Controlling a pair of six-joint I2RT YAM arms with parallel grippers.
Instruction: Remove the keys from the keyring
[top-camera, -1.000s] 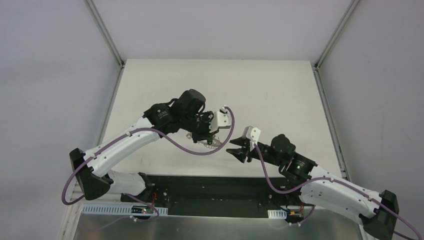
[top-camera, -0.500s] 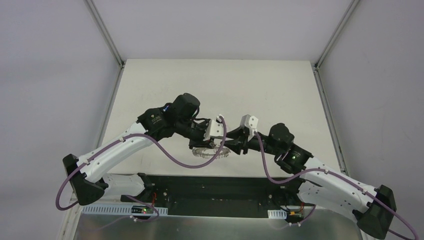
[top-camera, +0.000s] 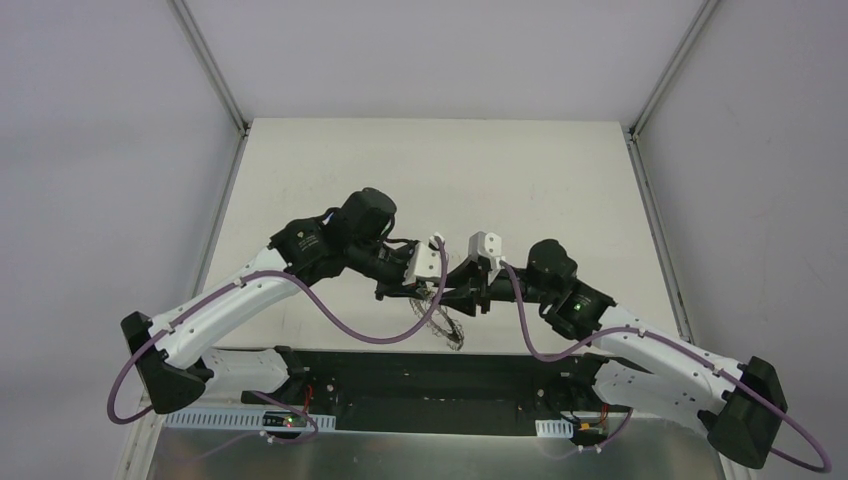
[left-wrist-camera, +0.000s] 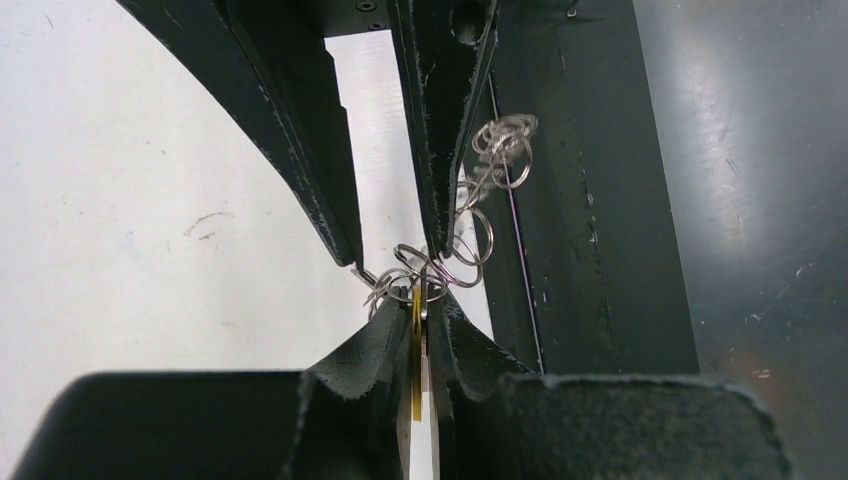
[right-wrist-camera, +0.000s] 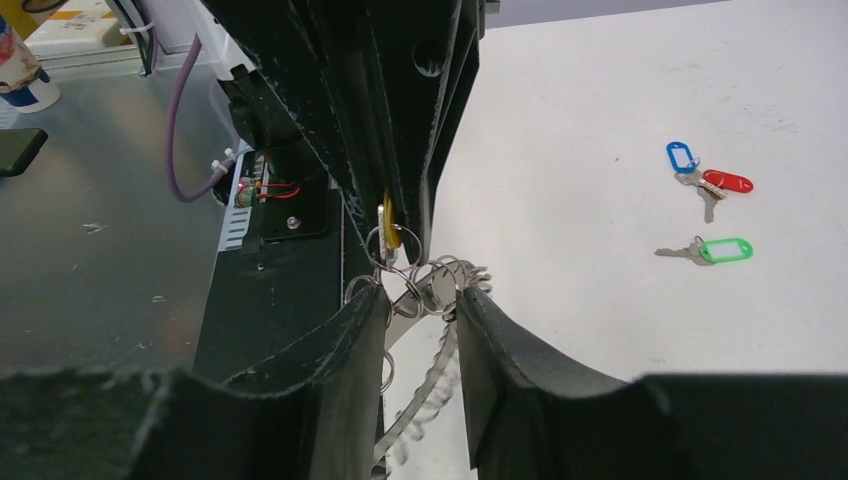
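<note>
My left gripper (left-wrist-camera: 418, 300) is shut on the yellow-tagged key (left-wrist-camera: 415, 340), whose tag shows edge-on between its fingers. The keyring (top-camera: 447, 327) hangs from that key above the table's near edge, its wire loops (left-wrist-camera: 432, 268) bunched at the top. My right gripper (right-wrist-camera: 420, 295) faces the left one, open, with its fingers on either side of the ring's top loops (right-wrist-camera: 430, 280) and the flat ring strip (right-wrist-camera: 430, 390) hanging between them. The yellow tag (right-wrist-camera: 388, 228) shows between the left gripper's fingers (right-wrist-camera: 400, 150) just above.
A blue-tagged key (right-wrist-camera: 680, 158), a red-tagged key (right-wrist-camera: 728, 182) and a green-tagged key (right-wrist-camera: 722, 250) lie loose on the white table (top-camera: 540, 180). The black base rail (top-camera: 400, 375) and a metal tray run under the ring at the near edge.
My right gripper has moved left and up to meet the left gripper. The left gripper has shifted slightly toward the near edge, and the ring now hangs slanting toward that edge instead of running left to right.
</note>
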